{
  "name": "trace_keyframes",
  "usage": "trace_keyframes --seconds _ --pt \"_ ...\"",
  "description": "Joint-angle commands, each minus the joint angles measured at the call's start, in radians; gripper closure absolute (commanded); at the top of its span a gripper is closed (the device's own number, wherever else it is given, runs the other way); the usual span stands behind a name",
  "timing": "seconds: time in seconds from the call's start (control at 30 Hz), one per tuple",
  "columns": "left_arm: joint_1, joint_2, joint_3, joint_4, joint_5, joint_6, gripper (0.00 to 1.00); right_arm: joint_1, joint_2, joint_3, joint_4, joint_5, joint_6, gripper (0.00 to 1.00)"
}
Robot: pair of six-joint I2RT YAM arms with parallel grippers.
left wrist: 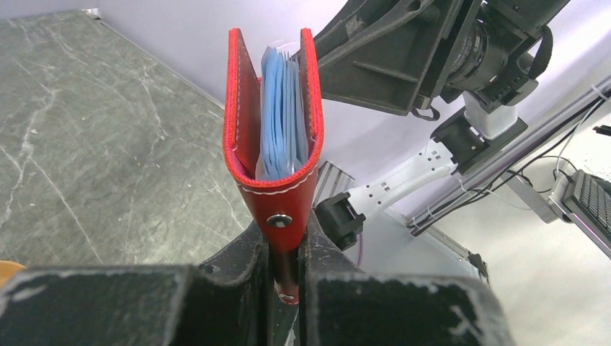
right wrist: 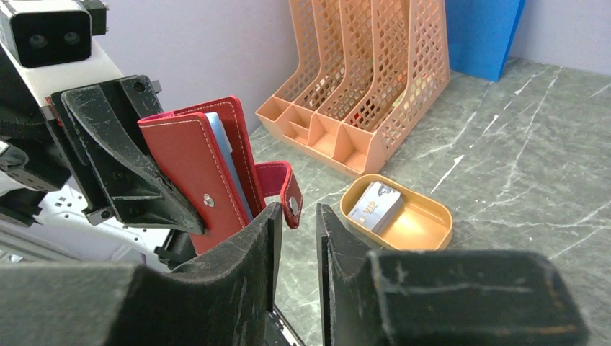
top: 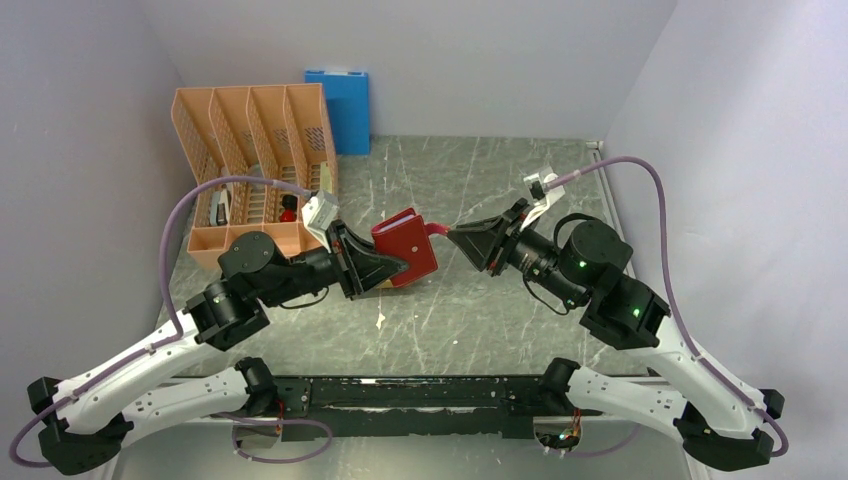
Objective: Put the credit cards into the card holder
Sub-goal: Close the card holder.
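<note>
The card holder [top: 405, 245], dark red with pale blue inner pockets [left wrist: 281, 115], is held upright off the table. My left gripper [left wrist: 286, 241] is shut on its spine end. Its small red tab [right wrist: 277, 176] hangs toward my right gripper [right wrist: 297, 210], whose fingers stand apart with the tab's snap end at the mouth of the gap, not pinched. The credit cards [right wrist: 380, 205] lie stacked in the orange oval tray [right wrist: 425, 227], beyond the right gripper. In the top view the two grippers face each other mid-table, and the cards are hidden.
An orange mesh file rack [top: 250, 150] stands at the back left, with a blue folder [top: 340, 105] leaning on the wall behind it. The oval tray sits on the marble table in front of the rack.
</note>
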Motion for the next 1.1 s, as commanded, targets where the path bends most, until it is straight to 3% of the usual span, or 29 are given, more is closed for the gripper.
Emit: trace_keyframes --seconds 0.0,0.1,0.47,0.63,0.8,1.07 --pt "0.005 -0.016 0.03 0.011 0.038 0.012 0.95 0.001 -0.009 0.018 0.02 -0.027 -0.017 0.75" --pt "0.005 -0.02 0.029 0.011 0.038 0.013 0.95 0.0 -0.005 0.013 0.022 -0.036 -0.014 0.81" --pt "0.004 -0.027 0.022 0.011 0.038 0.013 0.95 0.001 0.009 0.014 0.027 -0.059 -0.009 0.82" --pt "0.004 -0.028 0.021 0.011 0.037 0.015 0.95 0.001 0.006 0.014 0.04 -0.078 -0.014 1.0" --pt "0.005 -0.028 0.027 -0.026 0.004 0.021 0.95 0.001 -0.011 0.04 0.014 -0.078 -0.047 1.0" --pt "0.005 0.059 0.151 -0.169 -0.152 0.042 0.95 0.001 0.104 0.221 -0.169 -0.248 -0.196 1.0"
